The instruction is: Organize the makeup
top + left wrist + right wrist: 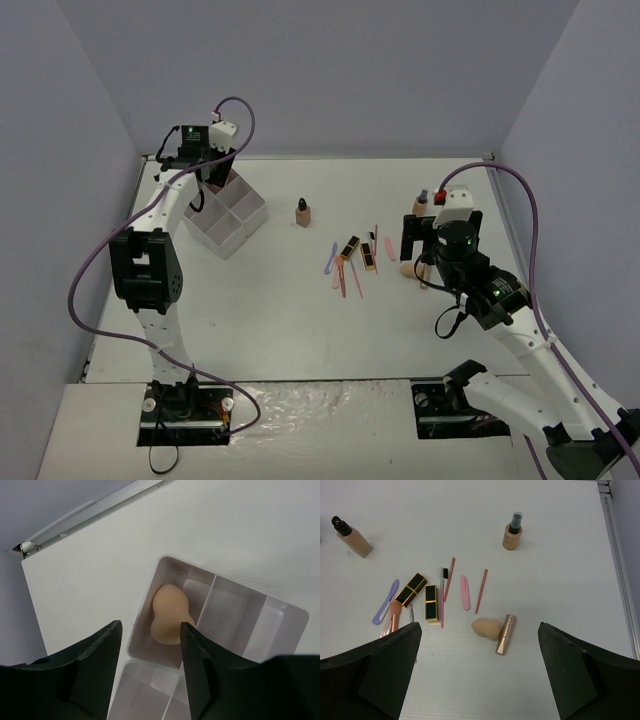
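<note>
Gaping wide, the right claw [478, 627] is held over a beige sponge [486, 628] touching a rose-gold tube [505, 634]; lipstick tubes [431, 603], sticks [481, 591] and bottles [512, 531] are strewn beyond. Farther, the left claw [151, 625] is parted above a second sponge [170, 615] in the white box [287, 611].

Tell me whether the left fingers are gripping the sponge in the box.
No, the sponge lies loose in a compartment of the white box, and the left fingers stand apart above it.
</note>
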